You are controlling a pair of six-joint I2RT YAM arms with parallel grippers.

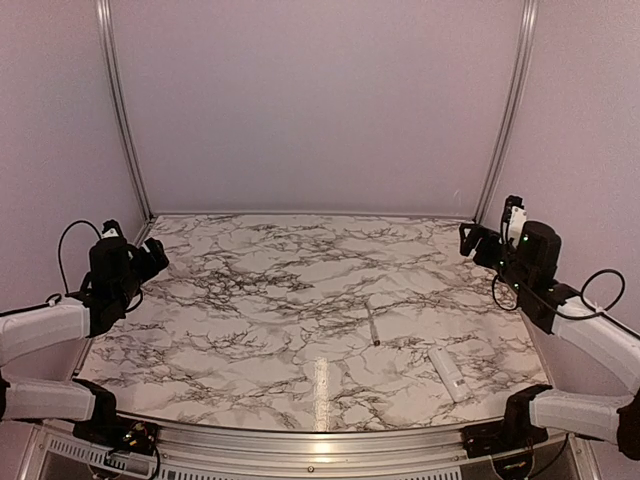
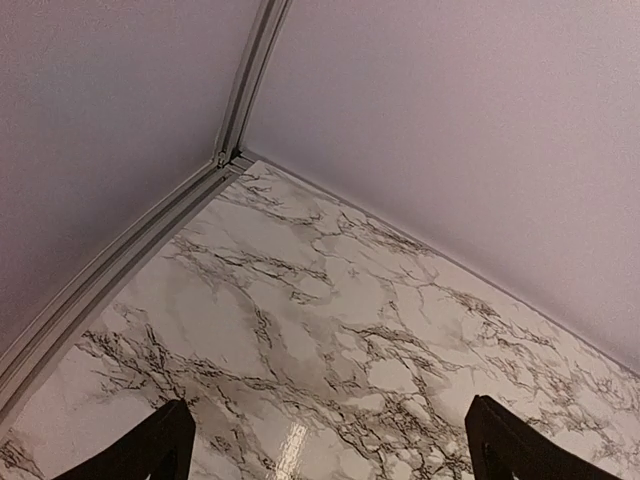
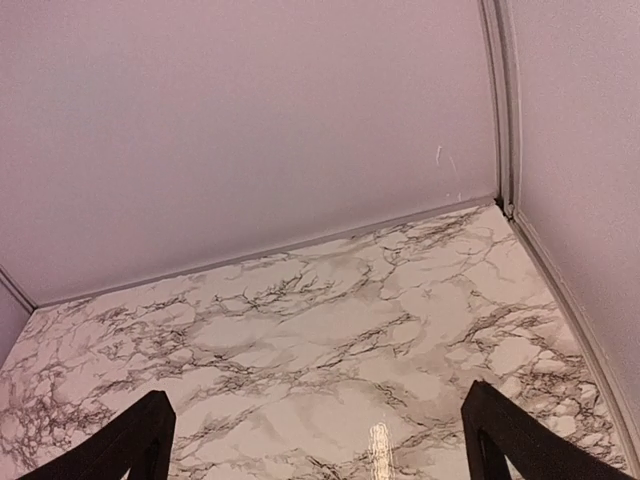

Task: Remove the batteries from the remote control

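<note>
The remote control (image 1: 448,372) is a slim white bar lying on the marble table near its front right, seen only in the top view. The batteries are not visible. My left gripper (image 1: 150,257) hovers open and empty at the table's left edge, far from the remote. In the left wrist view its dark fingertips (image 2: 160,445) stand wide apart over bare marble. My right gripper (image 1: 478,243) hovers open and empty at the right edge, behind the remote. In the right wrist view its fingertips (image 3: 500,430) are wide apart over bare marble.
A thin grey pen-like stick (image 1: 372,326) lies on the marble table (image 1: 260,300) left of and behind the remote. Pale walls with metal corner posts (image 1: 120,110) enclose the back and sides. A metal rail (image 1: 300,432) runs along the front edge.
</note>
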